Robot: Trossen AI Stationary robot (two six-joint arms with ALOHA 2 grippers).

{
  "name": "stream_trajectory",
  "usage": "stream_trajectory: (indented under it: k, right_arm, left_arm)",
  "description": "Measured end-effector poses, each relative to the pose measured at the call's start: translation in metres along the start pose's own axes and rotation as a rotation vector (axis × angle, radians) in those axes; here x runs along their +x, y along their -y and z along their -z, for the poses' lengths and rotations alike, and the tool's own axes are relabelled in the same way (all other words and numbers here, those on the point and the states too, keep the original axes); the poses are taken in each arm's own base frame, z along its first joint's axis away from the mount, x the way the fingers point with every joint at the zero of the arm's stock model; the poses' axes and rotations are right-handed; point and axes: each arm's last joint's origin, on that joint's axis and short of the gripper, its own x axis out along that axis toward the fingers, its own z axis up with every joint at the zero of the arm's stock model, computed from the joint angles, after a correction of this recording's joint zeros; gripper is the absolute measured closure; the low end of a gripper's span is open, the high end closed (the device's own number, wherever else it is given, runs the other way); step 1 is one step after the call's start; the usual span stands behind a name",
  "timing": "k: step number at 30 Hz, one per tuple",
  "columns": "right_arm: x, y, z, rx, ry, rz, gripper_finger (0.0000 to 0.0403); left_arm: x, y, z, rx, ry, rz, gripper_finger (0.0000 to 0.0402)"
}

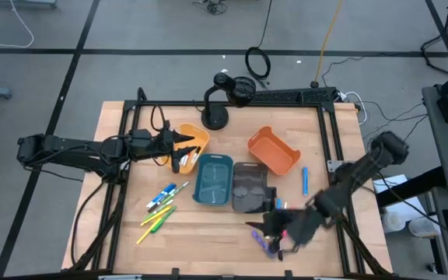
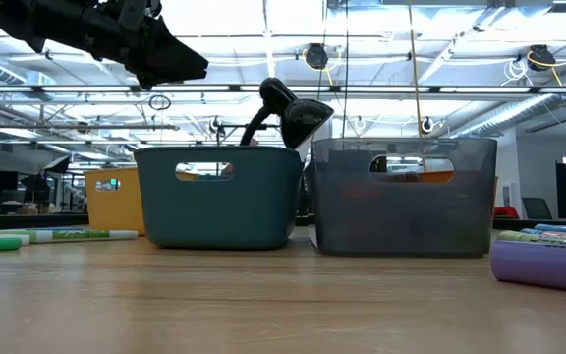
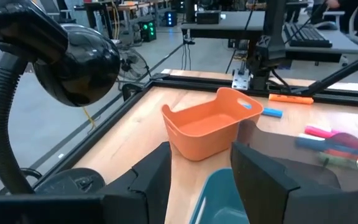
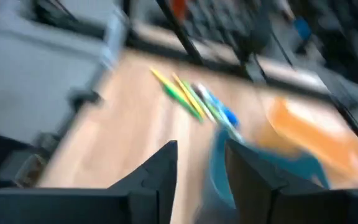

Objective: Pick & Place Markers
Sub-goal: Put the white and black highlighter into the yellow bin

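Markers lie in two loose groups on the wooden table. Blue, green and yellow ones [image 1: 160, 207] are at the near left. Purple and pink ones [image 1: 273, 243] are at the near right, and the low view shows the purple marker [image 2: 543, 265] close up. A single blue marker [image 1: 305, 180] lies right of the grey bin. My right gripper [image 1: 267, 227] hangs open above the purple and pink group, with nothing between its fingers [image 4: 201, 168]. Above the yellow-orange bin [image 1: 195, 138] my left gripper [image 1: 183, 149] stands open and empty [image 3: 201, 180].
A teal bin [image 1: 214, 180] and a grey bin [image 1: 249, 187] stand side by side mid-table. An orange bin [image 1: 273, 150] sits behind them. A black gooseneck lamp [image 1: 218, 101] stands at the far edge. A black frame [image 1: 329, 132] runs along the table's sides.
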Motion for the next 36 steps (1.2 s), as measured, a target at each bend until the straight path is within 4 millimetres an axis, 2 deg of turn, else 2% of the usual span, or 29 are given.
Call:
stream_trajectory:
  k: [3,5,10,14,17,21,29,33,36]
  right_arm:
    - [-0.001,-0.016,-0.025,0.152,-0.207,0.045,0.0252]
    - [0.003,-0.023,-0.028,0.28,-0.388,0.05,0.0241]
    - [0.025,-0.039,-0.01,0.674,-0.845,0.078,0.0236]
    - [0.035,-0.051,0.016,0.937,-1.089,0.169,0.0244]
    - [0.037,-0.058,0.04,1.02,-1.162,0.29,0.0249]
    - [0.041,-0.065,0.065,1.124,-1.16,0.372,0.0253]
    - [0.054,-0.087,0.098,1.309,-1.126,0.253,0.0267]
    - [0.051,-0.09,0.114,1.312,-1.139,0.309,0.0279]
    - [0.049,-0.09,0.12,1.304,-1.14,0.336,0.0287]
  left_arm:
    - [0.0,0.0,0.0,0.002,0.003,0.0,0.0231]
    - [0.0,0.0,0.0,0.011,0.004,0.0,0.0231]
    - [0.0,0.0,0.0,0.002,-0.004,0.0,0.0231]
    - [0.0,0.0,0.002,-0.041,-0.019,0.005,0.0231]
    - [0.0,0.0,0.003,-0.054,-0.031,0.008,0.0231]
    - [0.0,0.0,0.005,-0.065,-0.054,0.007,0.0231]
    - [0.0,0.0,0.005,-0.065,-0.053,0.007,0.0231]
    - [0.0,0.0,0.005,-0.066,-0.053,0.008,0.0231]
    - [0.0,0.0,0.005,-0.064,-0.053,0.008,0.0231]
